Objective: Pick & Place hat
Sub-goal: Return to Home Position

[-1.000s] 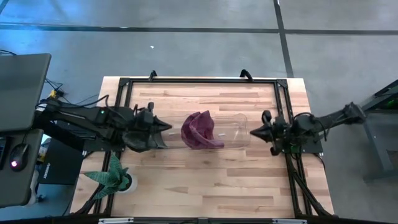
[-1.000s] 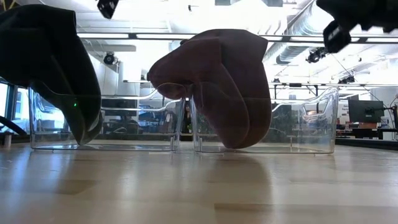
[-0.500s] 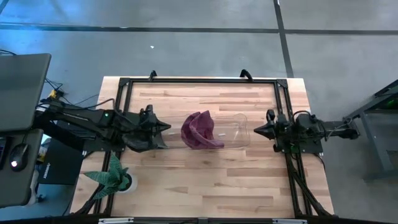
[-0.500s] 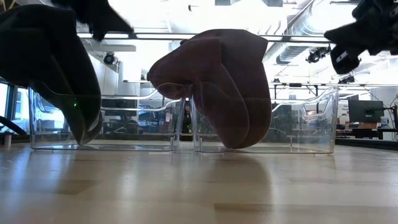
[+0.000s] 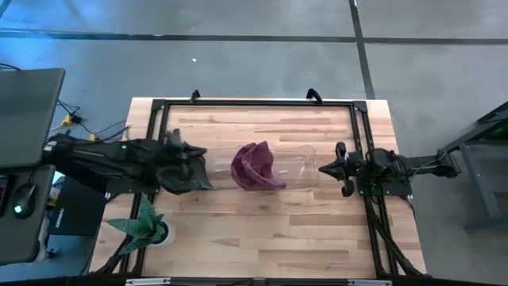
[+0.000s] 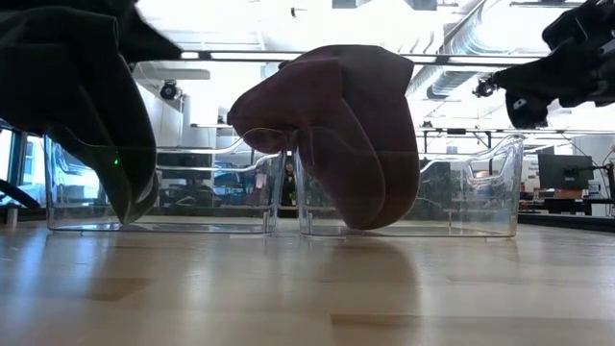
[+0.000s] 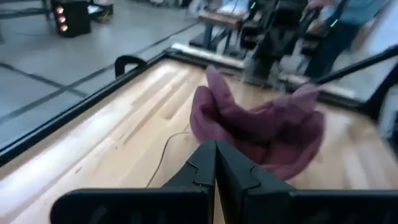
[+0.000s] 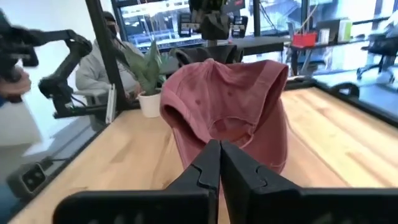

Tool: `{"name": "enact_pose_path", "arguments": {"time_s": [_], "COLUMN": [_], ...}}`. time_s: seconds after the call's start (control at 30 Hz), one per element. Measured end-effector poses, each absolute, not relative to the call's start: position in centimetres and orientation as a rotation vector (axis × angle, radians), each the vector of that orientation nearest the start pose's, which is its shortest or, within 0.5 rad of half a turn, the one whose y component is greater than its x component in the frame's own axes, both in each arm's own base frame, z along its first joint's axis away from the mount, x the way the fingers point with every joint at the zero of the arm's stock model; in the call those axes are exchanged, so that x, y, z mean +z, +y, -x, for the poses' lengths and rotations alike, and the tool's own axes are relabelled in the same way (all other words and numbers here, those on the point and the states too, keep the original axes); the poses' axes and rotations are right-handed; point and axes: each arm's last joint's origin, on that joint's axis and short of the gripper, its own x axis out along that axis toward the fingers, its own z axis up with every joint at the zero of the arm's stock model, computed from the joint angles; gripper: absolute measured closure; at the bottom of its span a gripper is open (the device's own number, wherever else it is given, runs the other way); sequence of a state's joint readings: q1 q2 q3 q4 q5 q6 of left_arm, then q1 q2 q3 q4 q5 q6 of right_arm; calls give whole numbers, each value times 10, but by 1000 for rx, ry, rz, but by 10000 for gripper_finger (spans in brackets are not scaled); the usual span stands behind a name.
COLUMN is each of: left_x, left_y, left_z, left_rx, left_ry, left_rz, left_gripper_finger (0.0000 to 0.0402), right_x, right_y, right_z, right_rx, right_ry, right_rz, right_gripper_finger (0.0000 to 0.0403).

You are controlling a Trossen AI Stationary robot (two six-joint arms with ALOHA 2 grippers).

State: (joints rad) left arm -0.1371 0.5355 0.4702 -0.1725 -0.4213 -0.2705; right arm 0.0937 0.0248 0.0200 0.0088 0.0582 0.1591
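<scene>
One red cap (image 5: pixel 255 167) stands tall in bin (image 6: pixel 480 192)

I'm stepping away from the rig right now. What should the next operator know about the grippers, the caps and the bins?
Left gripper: jaws shut, empty, above the left bin.
Right gripper: jaws shut, empty, just off the outer end of the right bin, pointing at it.
Red cap: in the right bin, at its inner end.
Black cap: in the left bin; how many lie there cannot be told.
Done: the caps look sorted into their bins.
Left: probably only drawing the left arm back to home.
</scene>
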Motion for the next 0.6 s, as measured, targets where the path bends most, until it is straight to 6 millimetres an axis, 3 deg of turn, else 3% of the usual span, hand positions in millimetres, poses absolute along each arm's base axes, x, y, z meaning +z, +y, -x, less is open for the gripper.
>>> {"name": "enact_pose_path", "arguments": {"time_s": [0.27, 0.4, 0.6], "left_x": [243, 232, 220], "left_y": [6, 6, 4], "left_z": [-83, -73, -77], "left_rx": [217, 118, 29], "left_ry": [19, -42, 29], "left_rz": [238, 227, 133], "left_gripper_finger": [401, 401, 401], "right_x": [169, 170, 170], "right_y": [8, 8, 8], "right_z": [-98, -98, -98], "right_rx": [37, 37, 37], "right_ry": [-10, -10, -11], "right_rz": [-69, -71, -71], "right_gripper_finger": [395, 399, 398]}}
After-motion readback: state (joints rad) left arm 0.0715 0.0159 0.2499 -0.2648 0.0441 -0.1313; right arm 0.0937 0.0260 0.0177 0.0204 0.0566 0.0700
